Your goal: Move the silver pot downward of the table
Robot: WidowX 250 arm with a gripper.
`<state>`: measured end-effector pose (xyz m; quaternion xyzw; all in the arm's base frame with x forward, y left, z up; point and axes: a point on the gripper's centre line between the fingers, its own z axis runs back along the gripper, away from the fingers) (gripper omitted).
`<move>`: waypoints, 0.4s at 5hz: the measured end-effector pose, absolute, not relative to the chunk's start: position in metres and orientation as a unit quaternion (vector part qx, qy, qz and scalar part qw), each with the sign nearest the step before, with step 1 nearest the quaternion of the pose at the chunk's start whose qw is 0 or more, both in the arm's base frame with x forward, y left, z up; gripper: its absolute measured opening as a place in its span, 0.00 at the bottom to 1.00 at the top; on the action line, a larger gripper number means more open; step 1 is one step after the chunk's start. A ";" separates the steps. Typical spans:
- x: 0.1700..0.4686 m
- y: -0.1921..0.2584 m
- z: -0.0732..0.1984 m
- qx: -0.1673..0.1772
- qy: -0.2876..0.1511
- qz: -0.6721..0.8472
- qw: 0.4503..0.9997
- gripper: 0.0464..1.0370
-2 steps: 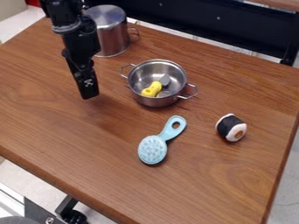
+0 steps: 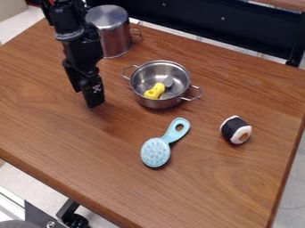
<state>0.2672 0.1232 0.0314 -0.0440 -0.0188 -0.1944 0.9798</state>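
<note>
1. The silver pot (image 2: 156, 103) stands upright on the wooden surface (image 2: 238, 191), a little beyond the middle. Its open top faces up, with one looped handle toward the far left and the other toward the near right.
2. Inside the pot lie a yellow object (image 2: 155, 91) and, just beside it toward the far right, a grey piece (image 2: 168, 81).
3. The black arm (image 2: 80, 49) comes in from the far left. The pincer (image 2: 95, 103) hangs down at a slant to the left of the pot, apart from it, its tip low over the surface. How far open it is I cannot tell, but it has hold of nothing.
4. A taller metal vessel (image 2: 115, 33) stands beyond the pot, to its left, with a handle on its right side. The arm covers part of its left side.
5. Nearer than the pot lies a light blue brush (image 2: 156, 152), its bristled head toward the near left and its handle, with a hole through the end, toward the far right.
6. To the right of the brush lies a toy sushi roll (image 2: 235, 129), white with a black band and an orange spot on its end.
7. Past the surface's far edge runs a dark panel (image 2: 208, 22).
</note>
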 end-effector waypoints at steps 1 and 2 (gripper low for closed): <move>0.271 0.123 0.032 -0.042 -0.027 -0.131 0.990 0.96; 0.278 0.122 0.041 -0.029 -0.045 -0.019 0.998 0.96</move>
